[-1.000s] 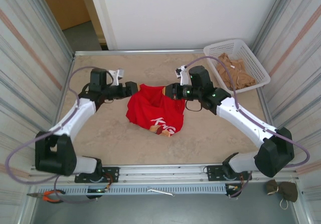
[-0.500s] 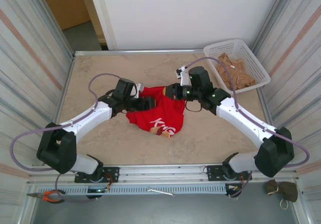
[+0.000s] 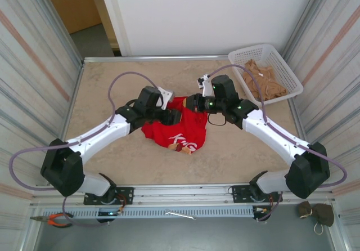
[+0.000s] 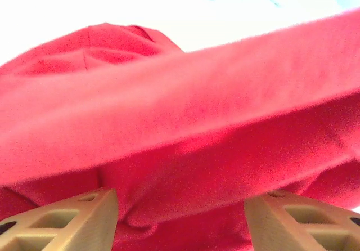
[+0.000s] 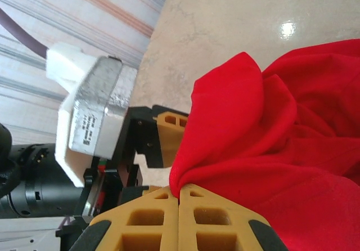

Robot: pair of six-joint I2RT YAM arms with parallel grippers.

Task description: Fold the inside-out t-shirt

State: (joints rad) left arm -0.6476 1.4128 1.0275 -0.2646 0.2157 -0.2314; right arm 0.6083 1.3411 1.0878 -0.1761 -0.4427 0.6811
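The crumpled bright red cotton t-shirt [image 3: 174, 130] lies mid-desk [image 3: 112, 82]. The right end effector [image 5: 179, 197] is clamped on a fold. The left end effector [image 4: 180, 197], fingers apart, faces the cloth (the white plastic basket [image 3: 250, 49] of tan cloth [image 3: 263, 82] sits well apart).

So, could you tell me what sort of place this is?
Likely a robotics lab work cell: left arm and right arm bolted along a marbled table, corrugated panels walling it, a red t-shirt between them.
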